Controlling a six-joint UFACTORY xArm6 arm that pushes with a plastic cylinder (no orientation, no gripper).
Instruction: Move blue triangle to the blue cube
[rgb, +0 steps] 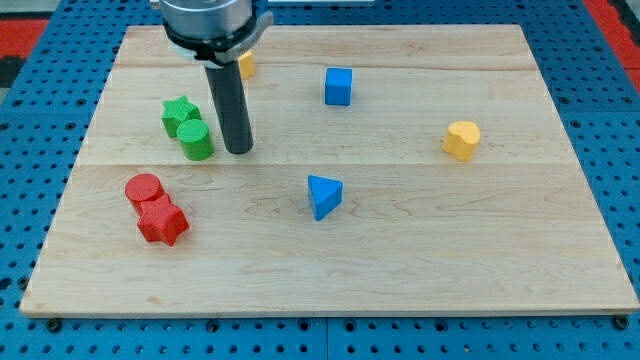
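A pale wooden desk (400, 250) of glued planks fills most of the frame, lying on a blue pegboard whose holes show along every edge; a strip of red shows at the upper corners. My tip (238, 150) rests on the wood in the upper left, just right of the green cylinder (197, 140), which touches a green star (178, 113) above it. There is no end effector to release or clench, only the bare rod. The blue triangle (323, 196) sits near the middle, its sharp corner pointing toward the lower left and its long axis running diagonally. The blue cube (338, 86) stands well apart, above it. A yellow block (246, 65) peeks from behind the rod; a yellow heart (461, 140) lies right. A red cylinder (144, 190) touches a red star (162, 222) at left
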